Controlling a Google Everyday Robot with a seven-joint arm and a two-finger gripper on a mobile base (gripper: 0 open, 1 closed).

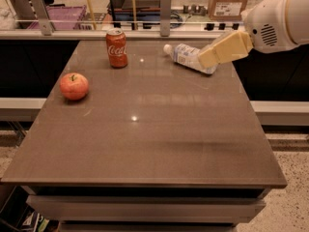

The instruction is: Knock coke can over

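Observation:
The red coke can (117, 48) stands upright near the far edge of the brown table (145, 144), left of centre. My gripper (208, 58) reaches in from the upper right on a white arm (277, 18), its cream-coloured tip held above the table over the lying bottle. It is well to the right of the can, with a wide gap between them.
A clear plastic bottle (186, 57) with a white cap lies on its side at the far right, partly behind the gripper. A red apple (74, 86) sits at the left. A glass rail (96, 25) runs behind the table's far edge.

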